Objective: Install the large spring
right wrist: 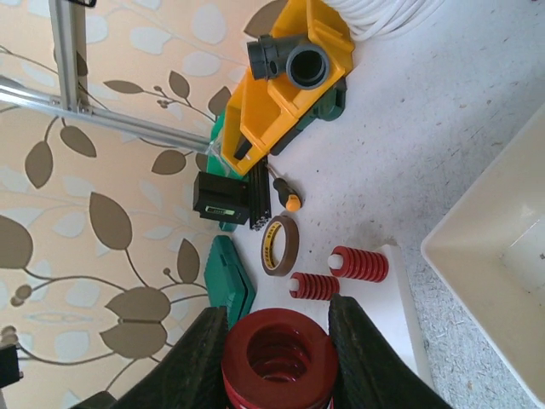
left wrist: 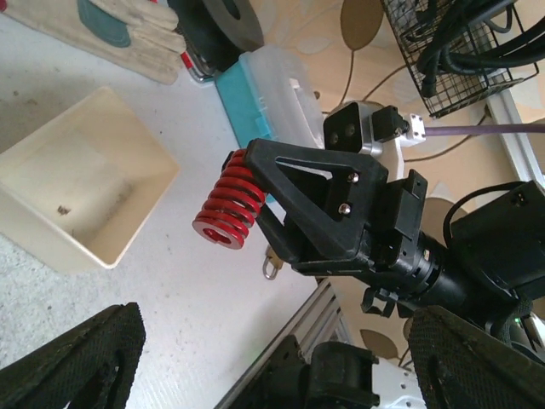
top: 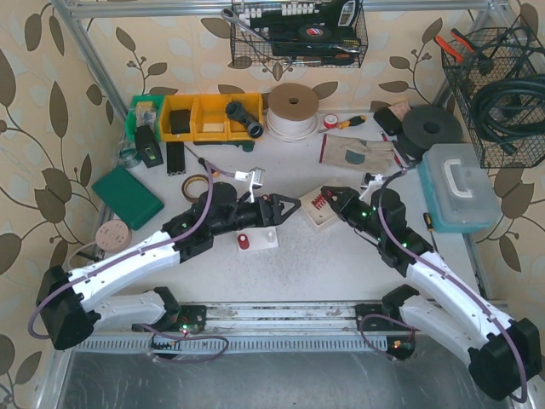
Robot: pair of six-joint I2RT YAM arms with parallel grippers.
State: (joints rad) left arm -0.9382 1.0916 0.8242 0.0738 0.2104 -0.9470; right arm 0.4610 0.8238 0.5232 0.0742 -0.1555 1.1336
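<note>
The large spring [left wrist: 228, 209], a thick red coil, sits pinched between the jaws of the right gripper [right wrist: 278, 328], one hollow end protruding beyond them.

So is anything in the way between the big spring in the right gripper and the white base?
Nothing lies on the table between the spring and the base. But the open left gripper hovers right beside the base, near the path from the right gripper, and may crowd it. Three small springs stand on the base.

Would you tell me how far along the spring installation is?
Done: three small springs sit on the base. In hand: the right end effector grips the large spring, off the base. To do: seating it there; the left end effector is open.
</note>
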